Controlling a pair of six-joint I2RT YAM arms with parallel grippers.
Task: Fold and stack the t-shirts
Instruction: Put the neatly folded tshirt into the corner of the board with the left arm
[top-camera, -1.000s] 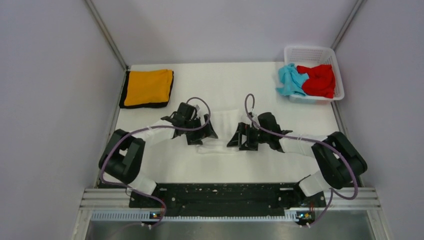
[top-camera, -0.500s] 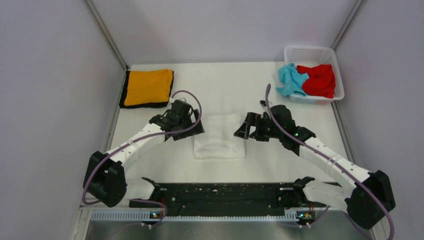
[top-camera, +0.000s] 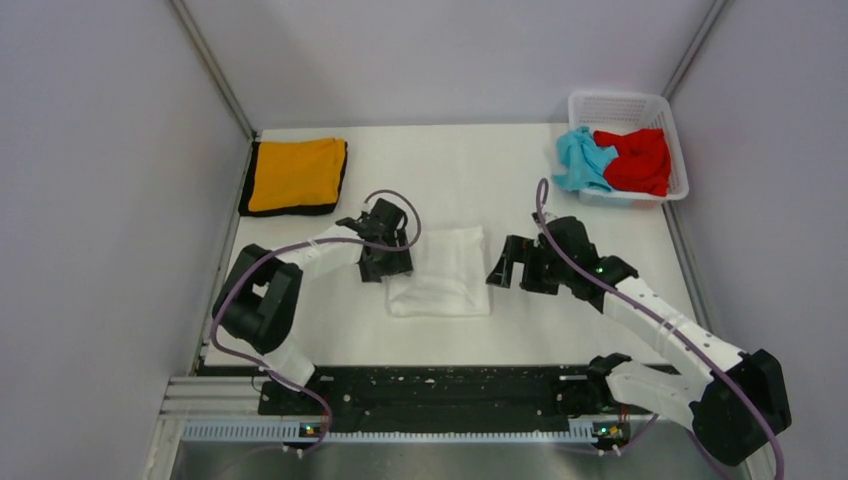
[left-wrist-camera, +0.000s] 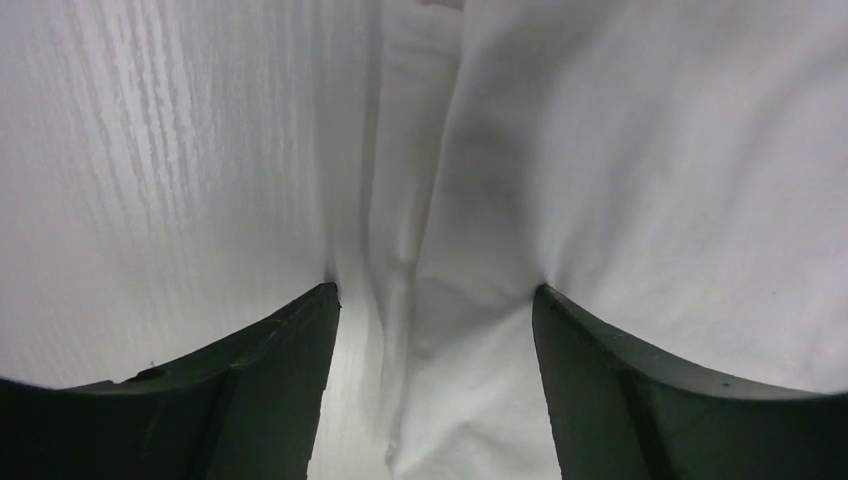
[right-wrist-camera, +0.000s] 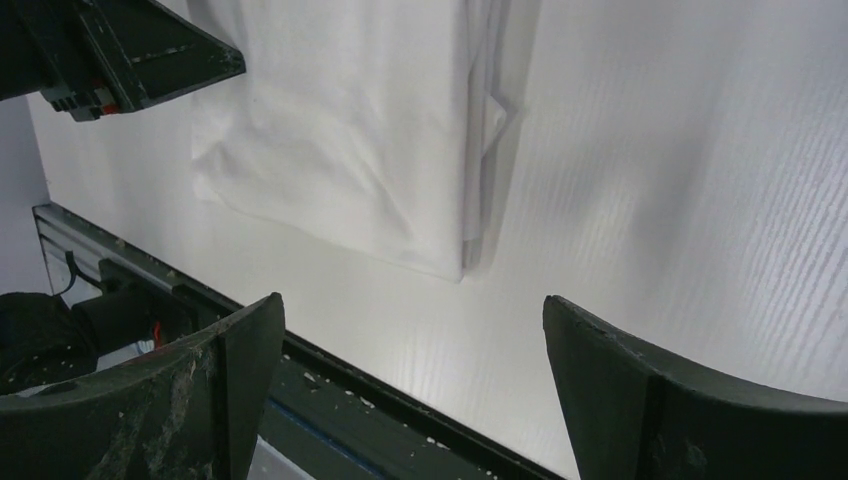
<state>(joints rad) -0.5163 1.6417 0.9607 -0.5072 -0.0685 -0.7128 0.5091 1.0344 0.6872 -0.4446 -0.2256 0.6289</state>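
White tabletop (top-camera: 330, 320) lies under the left gripper (left-wrist-camera: 435, 295), jaws apart astride the left edge of the folded white t-shirt (top-camera: 445, 280), nothing clenched; right gripper (top-camera: 508, 268) hangs released just beside it. Lifting likely comes next: pinch, then lift the edge in place

Crumpled t-shirts (top-camera: 635, 160) in far-right basket (top-camera: 625, 97)
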